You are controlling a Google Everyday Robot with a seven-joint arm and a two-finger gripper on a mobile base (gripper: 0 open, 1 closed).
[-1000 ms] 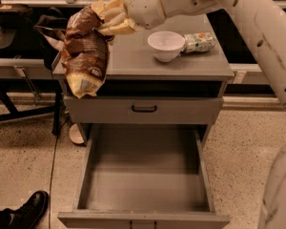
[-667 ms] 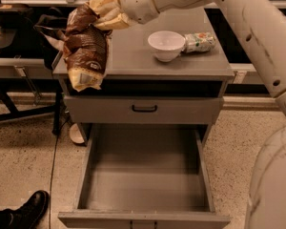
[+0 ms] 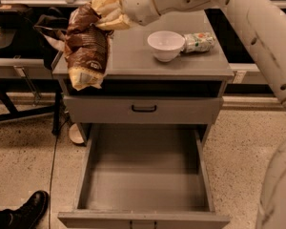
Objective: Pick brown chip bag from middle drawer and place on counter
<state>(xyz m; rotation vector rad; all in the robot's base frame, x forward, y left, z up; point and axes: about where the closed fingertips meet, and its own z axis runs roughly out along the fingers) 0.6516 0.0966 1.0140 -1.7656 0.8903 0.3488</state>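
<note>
The brown chip bag (image 3: 88,49) hangs from my gripper (image 3: 109,14) over the left front corner of the counter (image 3: 133,61), its tan-yellow lower end sagging past the counter's front edge. The gripper is shut on the bag's upper brown end, above the counter's back left part. The middle drawer (image 3: 143,175) is pulled fully out below, a deep grey tray with nothing showing inside.
A white bowl (image 3: 165,45) and a small green-and-white packet (image 3: 199,42) sit on the counter's right part. A shut upper drawer panel with a black handle (image 3: 144,109) faces front. A black shoe (image 3: 26,209) is on the floor at lower left. A dark chair (image 3: 19,27) stands left.
The gripper and the hanging bag have shifted slightly; the bag still dangles over the counter's left front corner.
</note>
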